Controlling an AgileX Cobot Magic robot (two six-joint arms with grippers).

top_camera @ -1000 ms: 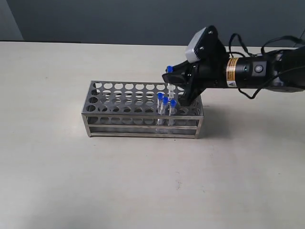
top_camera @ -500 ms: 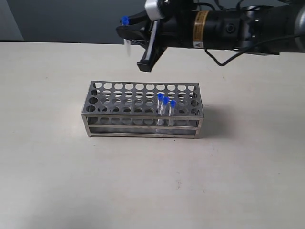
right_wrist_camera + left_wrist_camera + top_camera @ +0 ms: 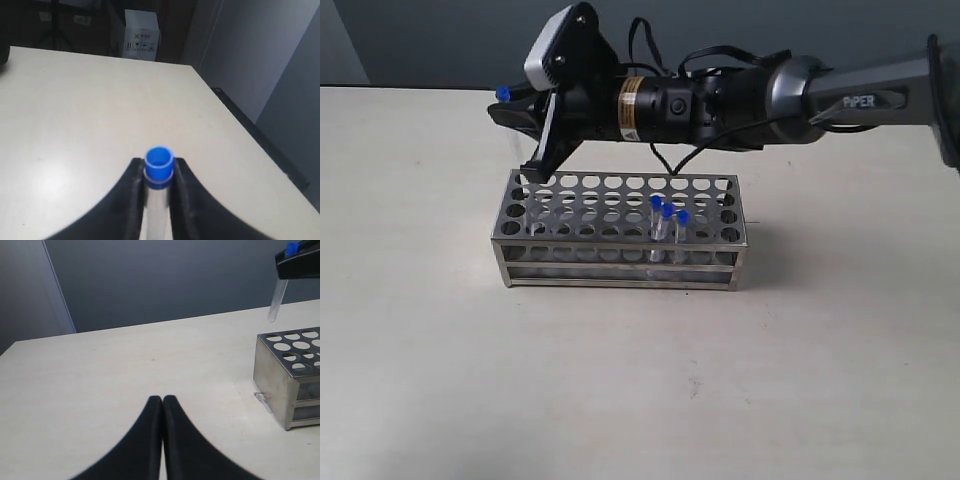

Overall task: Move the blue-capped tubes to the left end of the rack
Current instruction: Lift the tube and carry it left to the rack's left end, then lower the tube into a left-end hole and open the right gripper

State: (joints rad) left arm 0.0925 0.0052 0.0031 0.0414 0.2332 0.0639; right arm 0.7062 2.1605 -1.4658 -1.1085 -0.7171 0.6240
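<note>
The silvery rack [image 3: 570, 238] stands mid-table, and its left end shows in the left wrist view [image 3: 280, 385]. Three blue-capped tubes [image 3: 667, 212] stand close together in holes right of the rack's middle. My right gripper [image 3: 517, 135] reaches across to the rack's left end, shut on a fourth blue-capped tube [image 3: 503, 93]. That tube [image 3: 277, 295] hangs upright just above the rack's far left corner, outside any hole. In the right wrist view its blue cap [image 3: 159, 159] sits between the right gripper's [image 3: 159, 162] fingers. My left gripper [image 3: 163, 399] is shut and empty, low over bare table left of the rack.
A small clear scrap [image 3: 261, 397] lies on the table by the rack's left foot. The table's left edge [image 3: 240, 120] drops to a dark floor, with a cardboard box [image 3: 141, 35] beyond it. Bare tabletop surrounds the rack.
My right gripper lifted one tube out of the rack's right part, carried it left high above the rack, and now holds it lower over the left end.
</note>
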